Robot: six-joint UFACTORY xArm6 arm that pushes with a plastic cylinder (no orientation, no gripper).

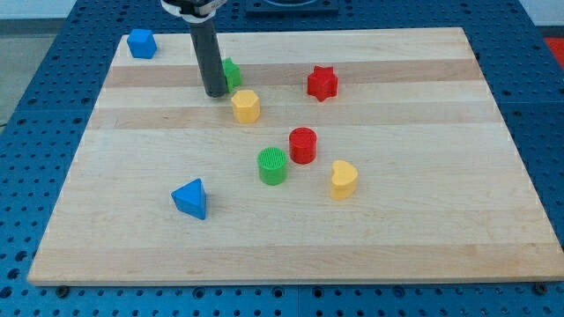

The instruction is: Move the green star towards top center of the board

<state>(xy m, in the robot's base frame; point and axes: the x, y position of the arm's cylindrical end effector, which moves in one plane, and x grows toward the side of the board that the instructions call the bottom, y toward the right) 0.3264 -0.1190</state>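
The green star is seen in the upper part of the wooden board, left of the middle, largely hidden behind the dark rod, so only its right side is shown. My tip is placed against the star's lower-left side, apparently touching it, with the yellow block just below and to the view's right of it. No jaws are carried by this arm, so no open or closed state can be reported; the rod alone does the work by pushing. The star is judged to be a small, light, rigid plastic piece that should slide easily on the smooth wood and is unlikely to be damaged. Since it cannot be grasped, contact is best made low on the side facing away from the goal, ideally in a notch between two points, so that it is not spun aside. A push off-centre is expected to turn it or let it slip past the rod. No long axis can be assigned to a star, and which way its points face cannot be made out behind the rod. Top centre lies to the view's upper right of the star, so more travel is judged to be needed. The red star, red cylinder, green cylinder, a second yellow block, blue triangular block and blue block are all well apart from that path.
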